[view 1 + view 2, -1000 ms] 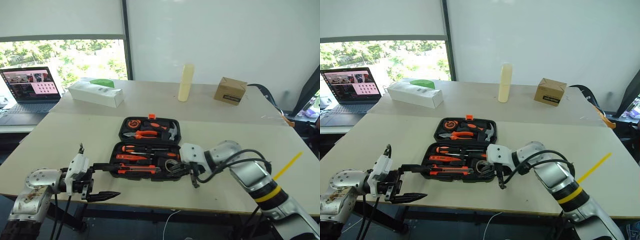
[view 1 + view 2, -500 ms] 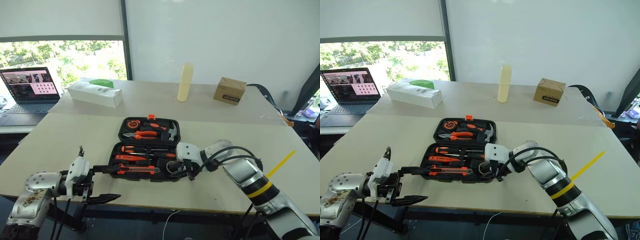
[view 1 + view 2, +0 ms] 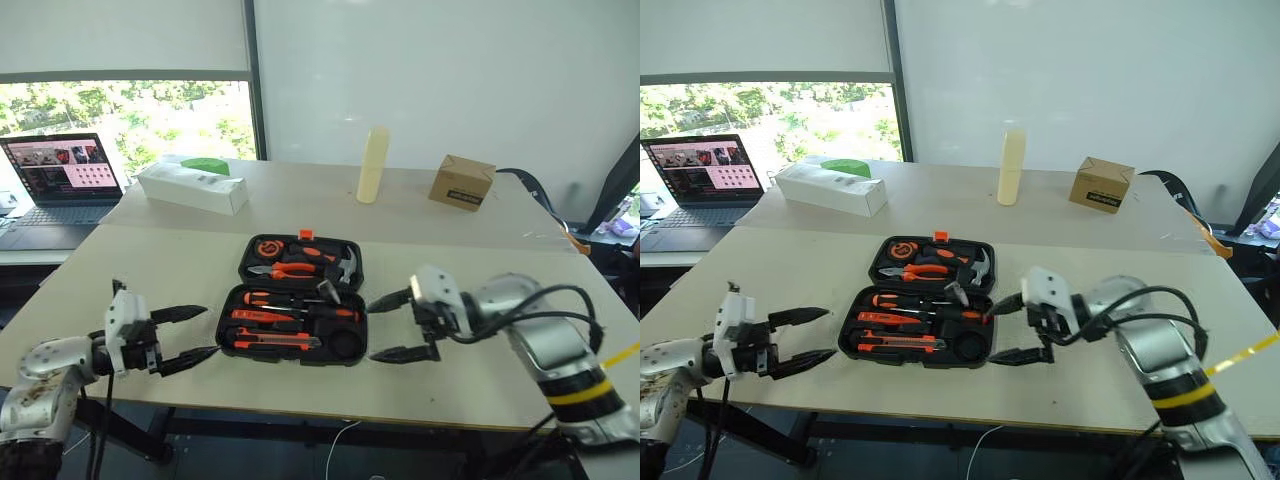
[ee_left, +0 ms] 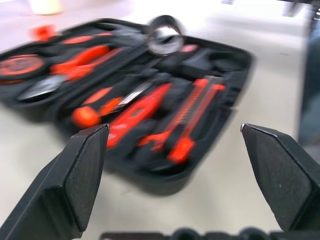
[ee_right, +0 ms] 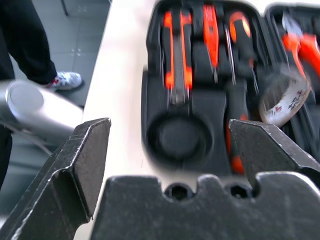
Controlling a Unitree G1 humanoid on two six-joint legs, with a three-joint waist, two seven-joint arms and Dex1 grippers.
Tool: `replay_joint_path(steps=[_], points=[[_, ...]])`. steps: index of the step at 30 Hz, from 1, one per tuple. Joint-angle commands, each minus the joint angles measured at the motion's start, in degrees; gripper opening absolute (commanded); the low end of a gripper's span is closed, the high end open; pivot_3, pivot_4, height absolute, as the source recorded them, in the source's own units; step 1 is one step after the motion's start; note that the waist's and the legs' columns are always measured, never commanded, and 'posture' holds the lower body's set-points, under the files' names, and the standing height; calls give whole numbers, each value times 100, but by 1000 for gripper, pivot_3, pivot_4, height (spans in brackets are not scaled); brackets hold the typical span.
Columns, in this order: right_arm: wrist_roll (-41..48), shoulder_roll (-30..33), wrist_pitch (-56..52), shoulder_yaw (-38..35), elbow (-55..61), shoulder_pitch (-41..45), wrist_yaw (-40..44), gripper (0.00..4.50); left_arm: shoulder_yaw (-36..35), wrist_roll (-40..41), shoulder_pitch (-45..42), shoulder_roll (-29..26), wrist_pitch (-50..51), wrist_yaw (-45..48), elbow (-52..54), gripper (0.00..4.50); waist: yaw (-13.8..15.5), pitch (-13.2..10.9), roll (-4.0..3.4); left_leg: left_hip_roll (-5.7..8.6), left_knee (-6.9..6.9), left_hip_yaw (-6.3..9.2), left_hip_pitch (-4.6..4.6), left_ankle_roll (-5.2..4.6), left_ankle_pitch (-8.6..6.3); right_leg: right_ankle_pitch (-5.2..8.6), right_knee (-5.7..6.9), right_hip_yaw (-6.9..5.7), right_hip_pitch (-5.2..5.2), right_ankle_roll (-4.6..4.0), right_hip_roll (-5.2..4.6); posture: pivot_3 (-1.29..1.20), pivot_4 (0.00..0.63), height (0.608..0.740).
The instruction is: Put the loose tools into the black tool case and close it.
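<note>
The black tool case [image 3: 298,298] lies open on the worktop [image 3: 130,265], its lid half away from the robot and its tray half near the front edge. Most of the loose tools look to be in their slots already: two screwdrivers [image 3: 300,299] side by side along the back of the tray, and the utility knife [image 3: 278,341] along its front edge. The small tape roll [image 5: 285,102] is the odd one out (blurred in both wrist views, shiny rather than plainly black): it lies tilted over the middle of the case, near the hinge, while the round well [image 5: 178,136] at the tray's right front corner is bare, so I judge it has not yet been seated. Whether the slim orange tool is in place I cannot tell. The left gripper [image 3: 183,334] is spread wide and carries nothing, just off the case's left end; the right gripper [image 3: 397,325] is likewise spread and unloaded, just off the right end. By my reading, what remains is to settle the tape roll into its well, then fold the lid over and latch it.
</note>
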State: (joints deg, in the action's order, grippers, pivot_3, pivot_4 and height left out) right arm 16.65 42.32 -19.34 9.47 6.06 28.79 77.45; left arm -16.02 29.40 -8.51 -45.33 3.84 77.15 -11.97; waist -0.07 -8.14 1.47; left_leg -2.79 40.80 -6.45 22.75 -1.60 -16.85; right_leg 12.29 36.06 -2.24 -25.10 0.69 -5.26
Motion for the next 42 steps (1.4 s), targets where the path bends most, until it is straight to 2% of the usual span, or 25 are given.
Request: replay_joint_path(steps=[1,4,10,19,23,33,42], points=[[175,-100,228,-248,143,-76,-182,4446,-120,20,-181,-107,-182,148,-178,4500,-31,0,0,0,0,-1,0,1,0,0,2,1,-2,0,1,0,150,740],[95,-400,159,-91,158,129,-500,4446,50,1,-324,-124,-184,361,-130,4500,-68,0,0,-2,0,-1,-1,5,3,0,8,2,-3,-1,2,0,150,740],[-307,-1002,-765,508,-160,1020,-1186,4446,318,-19,-545,-55,47,285,182,4500,-73,0,0,-1,0,-1,-2,10,6,-3,13,2,-3,-6,2,0,150,740],[-1243,-1589,-741,1558,-1442,2224,-1235,4446,393,31,-238,47,65,204,536,4500,-74,-1,-1,0,-1,-4,10,11,6,-2,8,1,-13,-7,2,0,150,740],[-1449,-1720,-602,1705,-1766,2361,-1179,3391,377,38,-154,80,58,171,602,4500,-61,-1,-1,-1,-1,-4,15,13,8,-3,8,-3,-13,-6,2,0,150,740],[-1728,-1892,-54,1728,-2280,2496,-1055,40,377,7,-105,136,-20,118,542,4500,-80,-1,-2,-3,-1,-3,10,18,10,-2,10,-3,-13,-7,4,0,150,740],[-1679,-1974,-5,1633,-2338,2534,-867,40,443,-17,-169,187,-53,92,511,4500,-81,-1,-1,-3,-1,-3,9,21,12,-3,11,-3,-12,-7,3,0,150,740]])
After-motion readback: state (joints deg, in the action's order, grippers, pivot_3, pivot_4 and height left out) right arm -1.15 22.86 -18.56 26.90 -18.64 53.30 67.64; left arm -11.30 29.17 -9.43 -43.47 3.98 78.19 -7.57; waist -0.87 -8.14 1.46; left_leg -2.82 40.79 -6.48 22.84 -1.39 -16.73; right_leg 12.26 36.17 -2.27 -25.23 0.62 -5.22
